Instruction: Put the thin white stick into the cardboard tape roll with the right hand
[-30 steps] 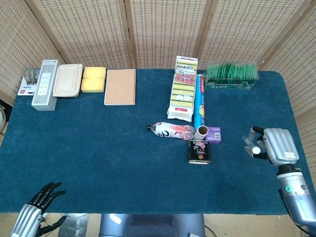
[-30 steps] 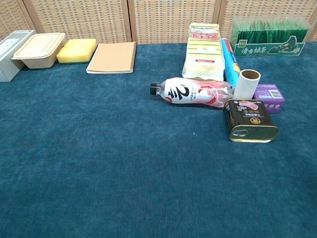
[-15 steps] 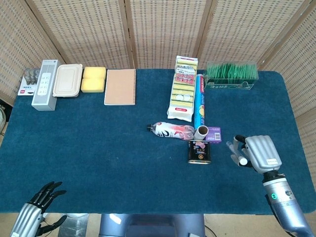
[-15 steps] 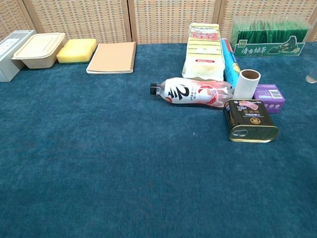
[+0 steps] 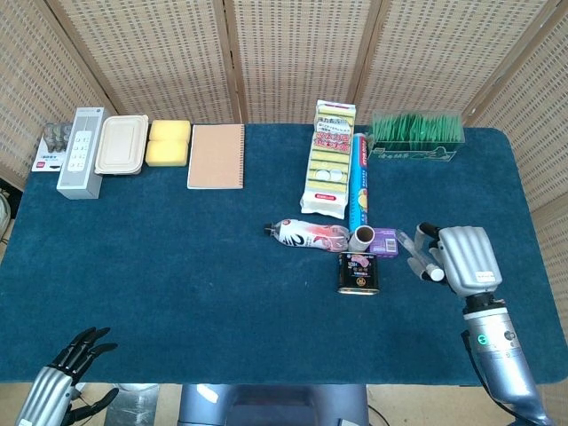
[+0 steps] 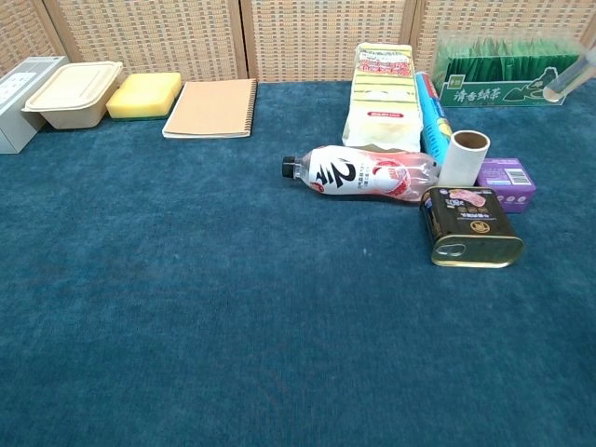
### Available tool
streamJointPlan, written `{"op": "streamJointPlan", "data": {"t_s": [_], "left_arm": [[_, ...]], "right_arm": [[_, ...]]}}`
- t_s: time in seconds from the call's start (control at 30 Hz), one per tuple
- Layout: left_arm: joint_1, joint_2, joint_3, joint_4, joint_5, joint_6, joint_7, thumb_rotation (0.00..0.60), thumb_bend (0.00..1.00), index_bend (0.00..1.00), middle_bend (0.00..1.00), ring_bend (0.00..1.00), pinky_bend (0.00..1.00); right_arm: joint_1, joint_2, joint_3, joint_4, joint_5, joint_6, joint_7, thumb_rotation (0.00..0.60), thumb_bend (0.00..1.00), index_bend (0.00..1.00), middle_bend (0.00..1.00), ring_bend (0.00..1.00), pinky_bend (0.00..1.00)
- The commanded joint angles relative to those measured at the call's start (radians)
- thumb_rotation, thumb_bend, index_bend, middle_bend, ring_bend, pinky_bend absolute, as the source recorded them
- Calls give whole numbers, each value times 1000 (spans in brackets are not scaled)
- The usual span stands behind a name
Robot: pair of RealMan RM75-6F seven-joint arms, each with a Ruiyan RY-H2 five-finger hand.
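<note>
- Left hand [image 5: 62, 377], dark and metallic, hung at the table's near edge, fingers spread, holding nothing.
- Right hand [image 5: 453, 257], silver, held one thin white stick [image 5: 410, 246] in curled fingers, just right of the roll.
- One squat rectangular tin [image 6: 470, 226] lay nearest on the blue felt table [image 6: 186, 307].
- One cardboard roll [image 6: 463, 157], an upright tube, stood touching one clear bottle [image 6: 363, 172] on its side.
- One kraft spiral notebook [image 6: 212, 108] lay farther back.
</note>
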Motion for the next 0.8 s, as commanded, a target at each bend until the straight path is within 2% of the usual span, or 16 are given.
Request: {"op": "streamJointPlan", "data": {"t_s": [0.03, 0.27, 0.8], "left_arm": [[-3, 1, 3, -1, 2, -5, -1, 600, 180, 235, 146, 105, 269], [-2, 1, 0, 0, -4, -4, -4, 600, 180, 235, 146, 105, 270], [-1, 1, -2, 6, -9, -2, -13, 600, 181, 234, 146, 105, 269]], "right_arm": [[45, 3, 23, -14, 75, -60, -23, 600, 443, 792, 1000, 1000, 991], [144, 16, 74, -9, 263, -161, -52, 600, 443, 792, 1000, 1000, 991], [278, 37, 116, 13, 501, -227, -106, 600, 444, 792, 1000, 1000, 991]]}}
